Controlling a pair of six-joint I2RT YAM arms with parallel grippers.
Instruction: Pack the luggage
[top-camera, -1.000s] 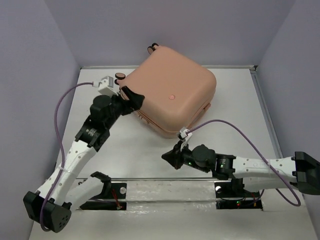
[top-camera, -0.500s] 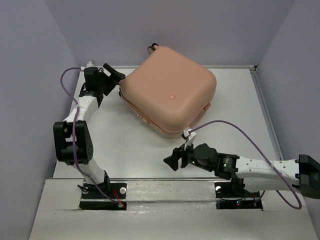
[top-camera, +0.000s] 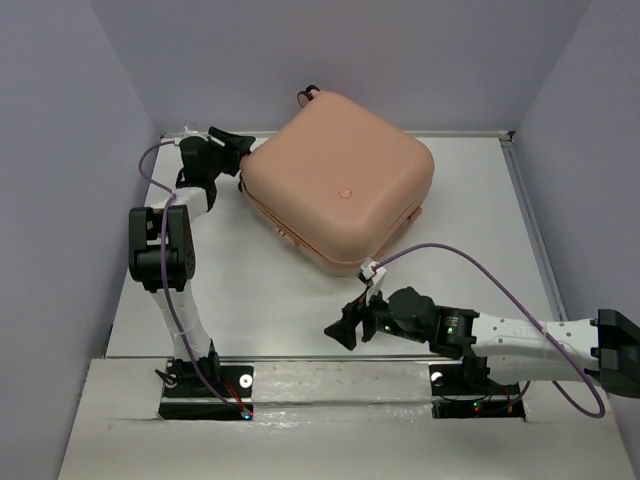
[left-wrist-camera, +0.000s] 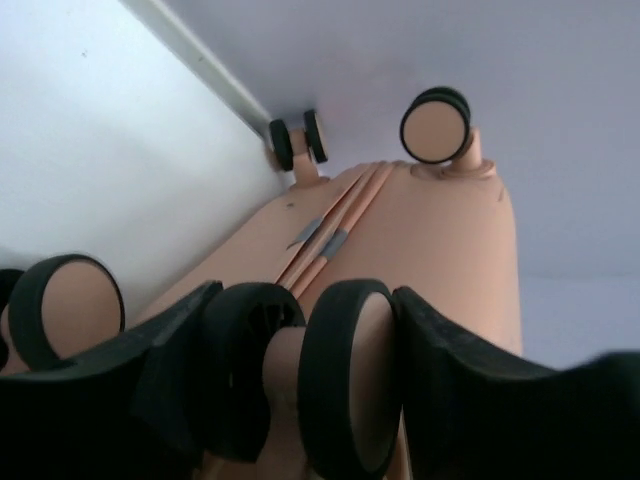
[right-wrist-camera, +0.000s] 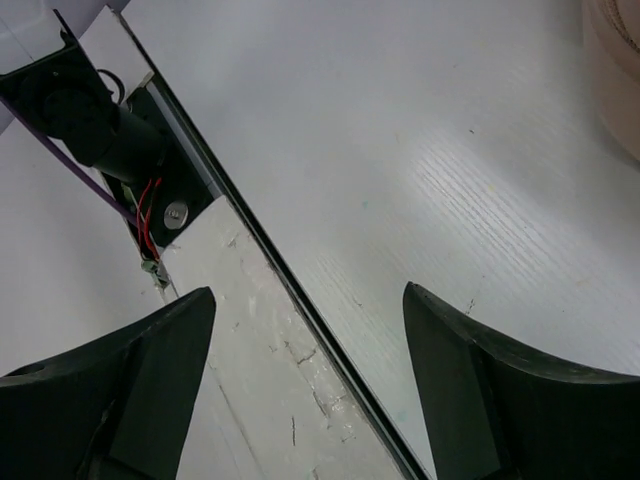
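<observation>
Since half a second ago, the left arm has drawn its elbow up and in, and its jaws have moved a touch rightward at the case's corner. The right arm has scarcely stirred.

The left arm's jaws are two matte black, wedge-shaped fingers. They pinch a twin caster wheel with glossy black rims around a flat peach-pink hub, one finger against each outer side. Beyond it stretches the smooth peach-pink hard-shell suitcase, with a ribbed seam carrying small grey tabs. More casters stand at the other end of the wheeled edge.

The suitcase lies closed, flat on one broad shell, at the back of the matte white tabletop, just before the lilac rear wall. Its corners are rounded and it sits turned diamond-wise. The wheeled end points far left, so its long axis runs diagonally from far left to near right.

The right arm's jaws are spread wide and empty, with black fingers above the faintly grained tabletop near a scuffed silvery strip at the front edge, well apart from the suitcase. A purple cable loops off that wrist.
</observation>
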